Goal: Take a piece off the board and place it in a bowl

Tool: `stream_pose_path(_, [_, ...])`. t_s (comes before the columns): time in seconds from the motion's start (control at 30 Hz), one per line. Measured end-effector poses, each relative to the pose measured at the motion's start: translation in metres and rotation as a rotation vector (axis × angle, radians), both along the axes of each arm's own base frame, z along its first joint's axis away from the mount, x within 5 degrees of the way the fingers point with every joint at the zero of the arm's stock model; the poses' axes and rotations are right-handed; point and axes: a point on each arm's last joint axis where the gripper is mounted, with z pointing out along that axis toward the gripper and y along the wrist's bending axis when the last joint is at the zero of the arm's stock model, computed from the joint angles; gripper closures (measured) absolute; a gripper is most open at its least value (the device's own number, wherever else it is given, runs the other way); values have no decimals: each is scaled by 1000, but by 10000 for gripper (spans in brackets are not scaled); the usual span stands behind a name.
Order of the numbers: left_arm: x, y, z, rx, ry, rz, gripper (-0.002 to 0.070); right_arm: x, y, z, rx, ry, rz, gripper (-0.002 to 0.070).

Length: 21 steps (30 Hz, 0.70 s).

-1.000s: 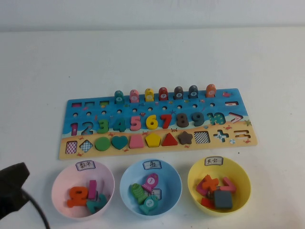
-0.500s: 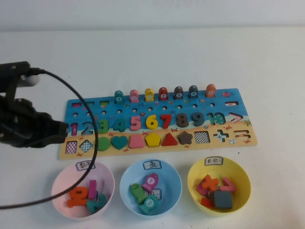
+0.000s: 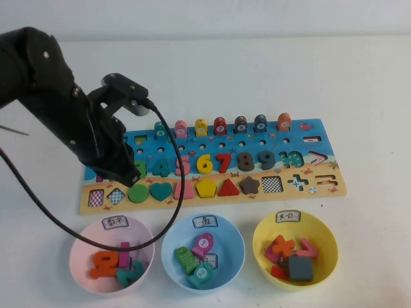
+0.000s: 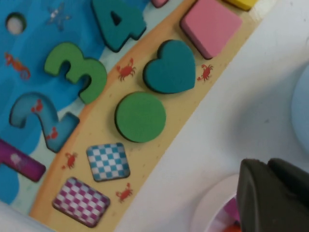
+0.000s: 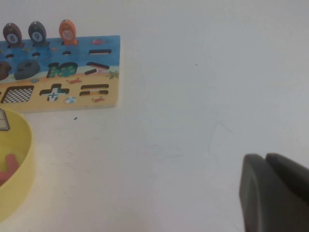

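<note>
One green disc (image 3: 137,193), the piece to be removed, lies seated in the sandy strip of the board (image 3: 321,190), between a checkered diamond recess (image 3: 116,196) and the teal heart (image 3: 161,191). The left gripper (image 3: 130,177), a second ago down at the table's near-left corner, now hangs just over the disc; its jaws are shut. The approach looks nearly complete, nothing grasped. The yellow bowl (image 3: 324,239) waits well apart. The right gripper (image 5: 275,193) rests parked over bare table beside it, jaws likewise shut.

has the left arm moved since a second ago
Yes. The left gripper swung in from the table's left edge over the board, now just above the green disc. The right gripper stays parked off-board.
</note>
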Motion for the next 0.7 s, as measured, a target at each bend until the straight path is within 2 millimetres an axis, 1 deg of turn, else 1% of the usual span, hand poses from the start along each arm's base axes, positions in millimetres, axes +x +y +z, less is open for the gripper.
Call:
stream_pose_path(0.17, [20,-5,1,59,-39,-269,678,0,0,0,0,0,0,694])
stream_pose_path(0.3, [31,-8,-5,85,-68,-439,678,0,0,0,0,0,0,694])
stream_pose_path(0.5, [38,-9,-19,105,-49,-501,670,0,0,0,0,0,0,694])
stream_pose_path(0.57, [40,-9,-24,108,-38,-505,639,0,0,0,0,0,0,694])
stream_pose_path(0.6, [40,-9,-27,115,-28,-508,610,0,0,0,0,0,0,694])
stream_pose_path(0.63, [41,-8,-30,122,-22,-510,582,0,0,0,0,0,0,694])
stream_pose_path(0.7, [43,-7,-34,143,-15,-521,498,0,0,0,0,0,0,694])
